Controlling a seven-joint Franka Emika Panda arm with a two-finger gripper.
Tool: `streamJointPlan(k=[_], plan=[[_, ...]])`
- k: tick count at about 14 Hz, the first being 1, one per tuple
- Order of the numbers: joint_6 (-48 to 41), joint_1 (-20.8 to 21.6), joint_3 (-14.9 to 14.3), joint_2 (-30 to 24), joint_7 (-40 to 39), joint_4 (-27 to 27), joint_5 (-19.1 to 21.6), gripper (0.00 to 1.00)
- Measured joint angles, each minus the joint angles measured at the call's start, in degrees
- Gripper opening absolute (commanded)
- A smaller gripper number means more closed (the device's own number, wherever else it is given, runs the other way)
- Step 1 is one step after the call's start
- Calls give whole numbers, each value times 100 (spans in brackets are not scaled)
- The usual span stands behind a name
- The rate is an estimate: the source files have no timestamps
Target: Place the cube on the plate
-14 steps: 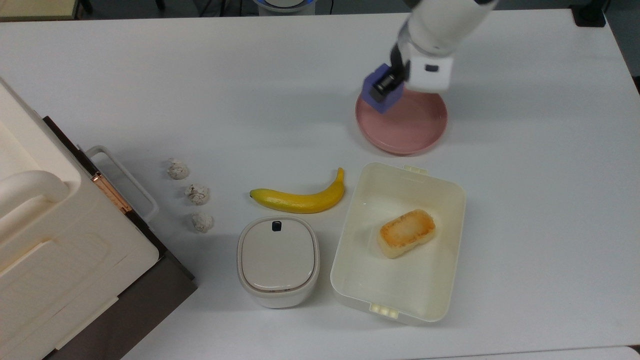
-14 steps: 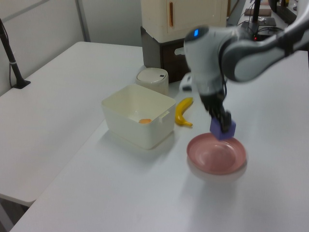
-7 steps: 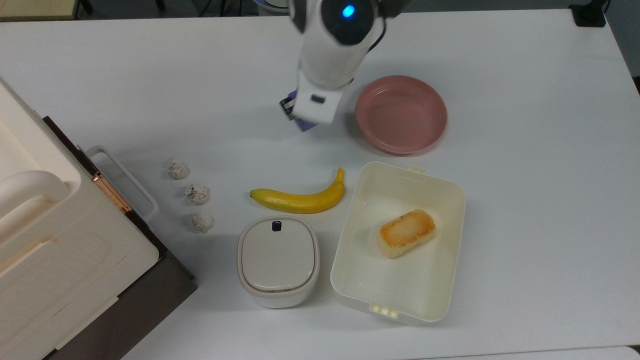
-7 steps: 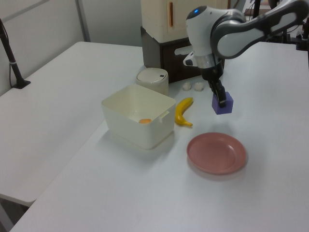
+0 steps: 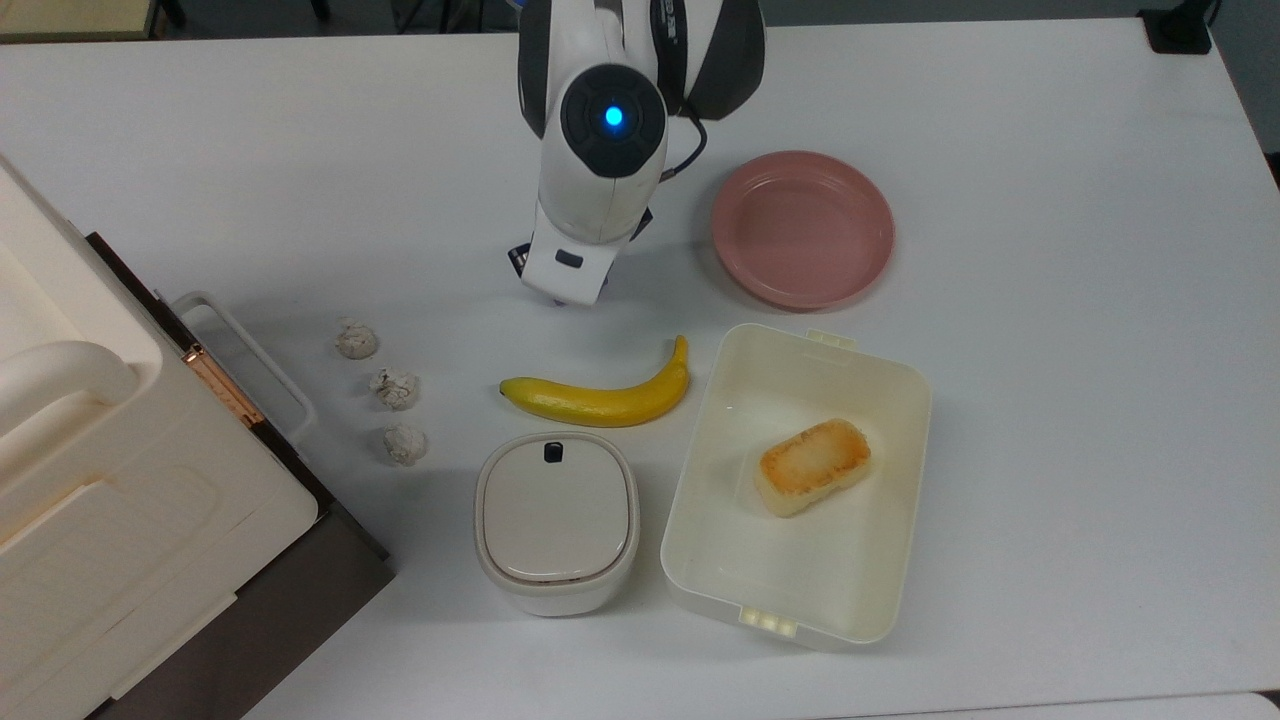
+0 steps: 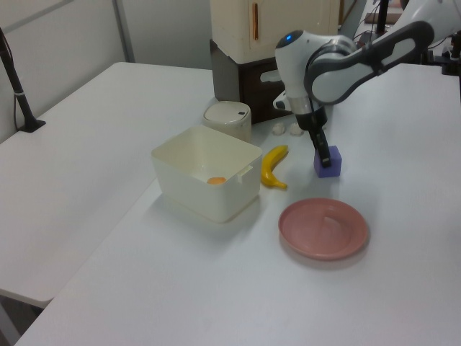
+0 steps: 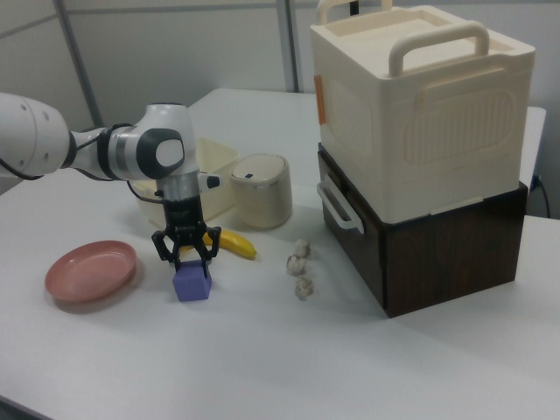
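Observation:
The blue-purple cube (image 7: 192,285) sits on the white table, apart from the pink plate (image 7: 90,269), which lies on the right view's left. My gripper (image 7: 186,256) hangs straight over the cube, holding it, its fingers on either side of the cube's top. In the left view the cube (image 6: 328,163) stands beyond the plate (image 6: 324,228), with a dark finger (image 6: 323,151) at its top. In the top view my arm covers the cube, and the plate (image 5: 803,228) lies bare to the top view's right.
A banana (image 5: 600,400) lies just in front of the gripper. A cream rectangular container (image 5: 700,560) holds a toasted bread block (image 5: 812,466). A small lidded pot (image 5: 556,520), three crumpled lumps (image 5: 395,388) and a large cream box (image 5: 120,500) on a dark base fill the top view's left.
The cube was held over the plate, then carried to the top view's left. It now rests on the table and the fingers still hold it.

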Motion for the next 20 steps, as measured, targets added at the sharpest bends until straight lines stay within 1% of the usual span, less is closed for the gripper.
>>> streamJointPlan(k=[9,11,13,15,16,19,20], plan=[[-14,22,13,-1,76,53,-11,13],[-14,216,31,-94,370,116,-2,13],[-21,656,23,-206,935,185,93,13],[-22,1096,23,-245,1433,217,285,13],[-22,1223,24,-244,1609,226,344,13],[-22,1395,63,-242,1961,259,602,15],[-22,1398,124,-242,2043,300,674,22]])
